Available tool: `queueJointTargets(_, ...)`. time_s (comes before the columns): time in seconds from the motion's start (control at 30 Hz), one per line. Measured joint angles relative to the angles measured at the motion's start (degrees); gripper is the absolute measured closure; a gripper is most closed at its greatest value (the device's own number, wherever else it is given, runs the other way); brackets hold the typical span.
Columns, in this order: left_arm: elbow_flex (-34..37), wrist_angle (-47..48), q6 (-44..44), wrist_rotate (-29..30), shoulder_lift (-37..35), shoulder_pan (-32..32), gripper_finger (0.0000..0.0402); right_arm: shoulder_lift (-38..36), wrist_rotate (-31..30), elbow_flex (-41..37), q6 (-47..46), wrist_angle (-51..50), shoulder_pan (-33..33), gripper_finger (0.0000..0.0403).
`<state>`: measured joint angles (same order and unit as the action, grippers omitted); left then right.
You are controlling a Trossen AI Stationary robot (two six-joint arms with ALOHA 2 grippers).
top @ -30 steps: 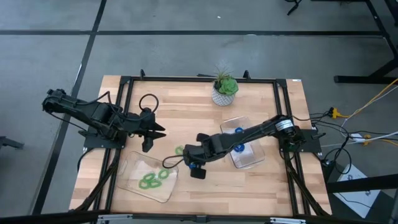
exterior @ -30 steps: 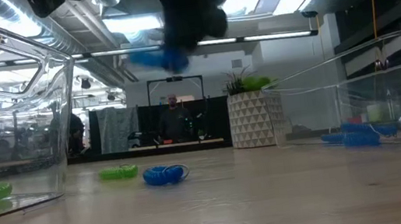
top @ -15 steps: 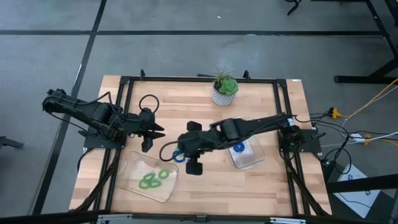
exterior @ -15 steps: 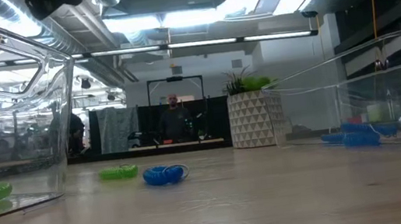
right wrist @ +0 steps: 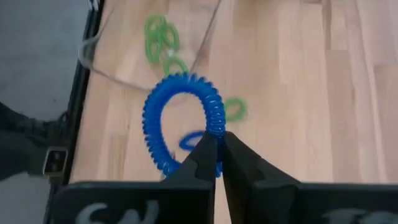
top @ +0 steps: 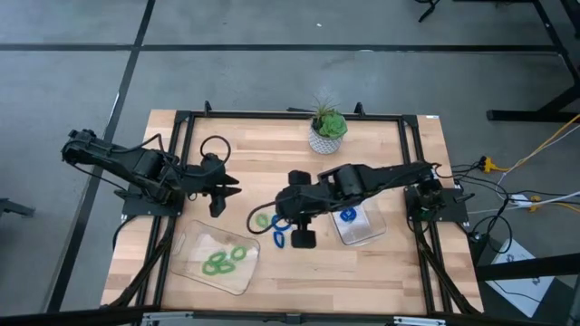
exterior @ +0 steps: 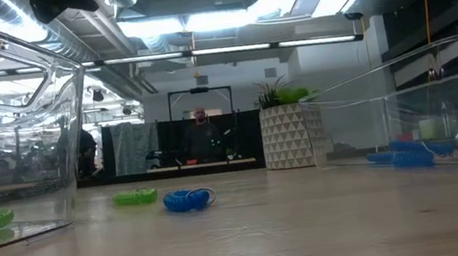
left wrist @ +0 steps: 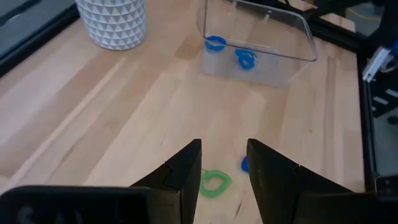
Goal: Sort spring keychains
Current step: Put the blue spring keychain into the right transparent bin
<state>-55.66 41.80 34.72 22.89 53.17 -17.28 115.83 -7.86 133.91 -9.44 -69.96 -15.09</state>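
Now right hand [right wrist: 214, 152] grasping one blue keychain [right wrist: 180, 121]; left hand [left wrist: 224, 165] released; two blue keychains in tray [left wrist: 261, 37].

From my low view, of my arms only the left shows. The person [exterior: 202, 132] behind the table is too small to make out. My left wrist fingers [left wrist: 186, 171] half-hide a blue keychain [left wrist: 244, 164].
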Motion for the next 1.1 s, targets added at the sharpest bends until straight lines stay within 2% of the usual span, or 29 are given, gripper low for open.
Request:
queueJointTargets(0.23,0.02,0.00,2.86,0.64,0.06,0.00,0.0279,-3.37,-0.36,0.07,3.07,-7.36,2.41,0.0387)
queueJointTargets(0.63,0.02,0.06,6.71,3.21,1.04,0.02,0.0279,-6.60,-0.09,-1.92,8.63,-9.26,4.59,0.0383)
queueJointTargets(0.77,0.04,0.38,7.66,3.25,1.96,0.01,0.0279,-11.12,-0.06,-8.73,9.58,-7.49,5.05,0.0386)
queueJointTargets(0.9,0.04,0.37,8.24,4.10,3.26,0.02,0.0279,-17.98,0.76,-20.26,9.73,-0.37,5.12,0.0386)
queueJointTargets(1.1,0.04,0.35,9.09,4.70,5.74,0.02,0.0279,-29.68,1.35,-37.86,4.31,10.79,5.20,0.0387)
